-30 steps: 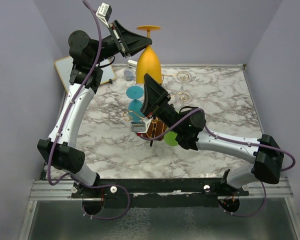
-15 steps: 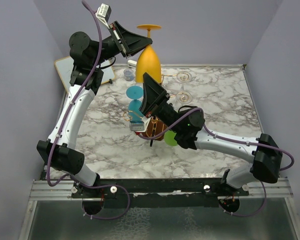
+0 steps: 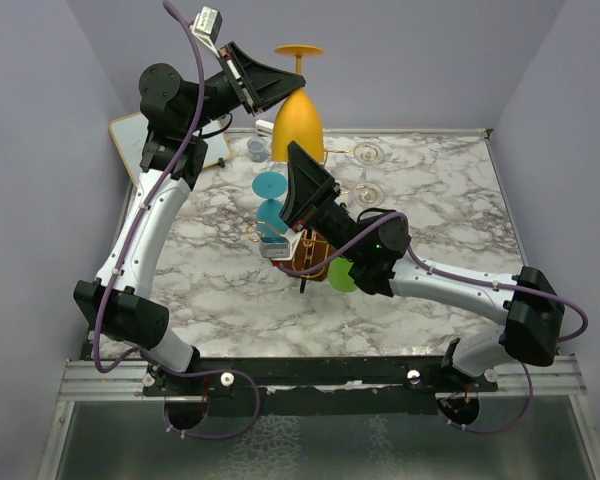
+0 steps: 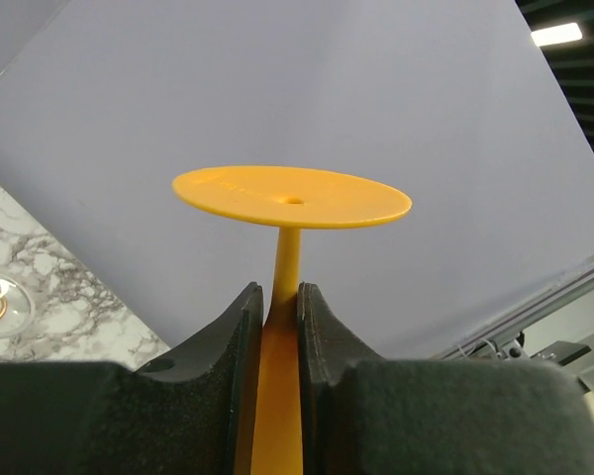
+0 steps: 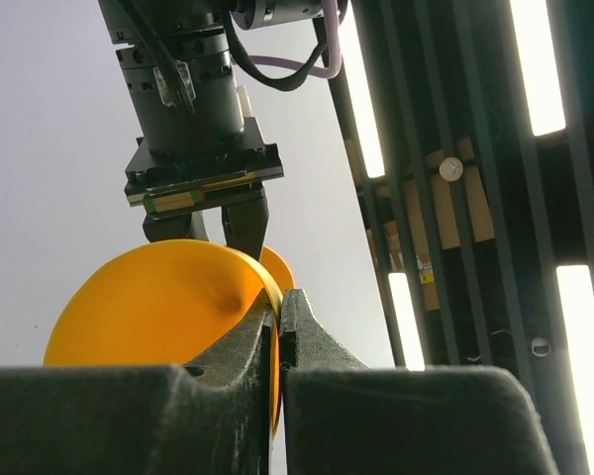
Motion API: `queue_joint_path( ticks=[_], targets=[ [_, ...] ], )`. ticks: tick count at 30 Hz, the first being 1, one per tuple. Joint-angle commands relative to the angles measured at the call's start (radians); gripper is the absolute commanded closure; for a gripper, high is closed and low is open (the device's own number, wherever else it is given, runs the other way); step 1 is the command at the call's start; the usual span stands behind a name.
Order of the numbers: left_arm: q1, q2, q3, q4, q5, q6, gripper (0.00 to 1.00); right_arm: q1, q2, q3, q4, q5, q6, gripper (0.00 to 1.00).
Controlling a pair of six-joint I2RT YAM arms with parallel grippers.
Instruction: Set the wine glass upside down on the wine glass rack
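The orange wine glass (image 3: 299, 122) hangs upside down above the back of the table, foot (image 4: 292, 196) uppermost. My left gripper (image 3: 279, 84) is shut on its stem (image 4: 286, 259), where it meets the bowl. My right gripper (image 3: 304, 158) comes up from below and is shut on the bowl's rim (image 5: 273, 297); the orange bowl (image 5: 153, 312) shows at the lower left of the right wrist view. The wine glass rack (image 3: 316, 257) stands below, mostly hidden by my right wrist; its brown base and a gold scroll arm (image 3: 254, 233) show. A blue glass (image 3: 270, 185) hangs on it.
A green glass (image 3: 342, 278) sits by the rack's base. Two clear glasses (image 3: 368, 153) (image 3: 368, 193) are at the back right. A white board (image 3: 138, 140) and a small grey cup (image 3: 256, 150) lie at the back left. Purple walls close in the table.
Hardly anything: my right wrist has crept slightly toward the back. Both grippers keep their hold on the orange glass.
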Motion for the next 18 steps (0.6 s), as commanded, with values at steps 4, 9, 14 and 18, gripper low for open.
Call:
queue_joint_path(
  ticks=[4,9,14,18],
  targets=[
    [-0.054,-0.07,0.006,0.044,0.146,-0.011,1.0,-0.035,0.02,0.015,-0.058,0.039,0.0,0.98],
    [-0.052,-0.075,0.027,0.031,0.148,0.023,1.0,-0.035,0.009,0.005,-0.072,0.037,0.028,0.64],
    [-0.048,-0.04,0.141,-0.006,0.156,0.094,1.0,-0.035,-0.023,-0.012,-0.101,0.019,0.097,0.52],
    [-0.044,0.003,0.328,-0.135,0.134,0.251,1.0,-0.035,-0.052,-0.027,-0.132,0.007,0.126,0.01]
  ],
)
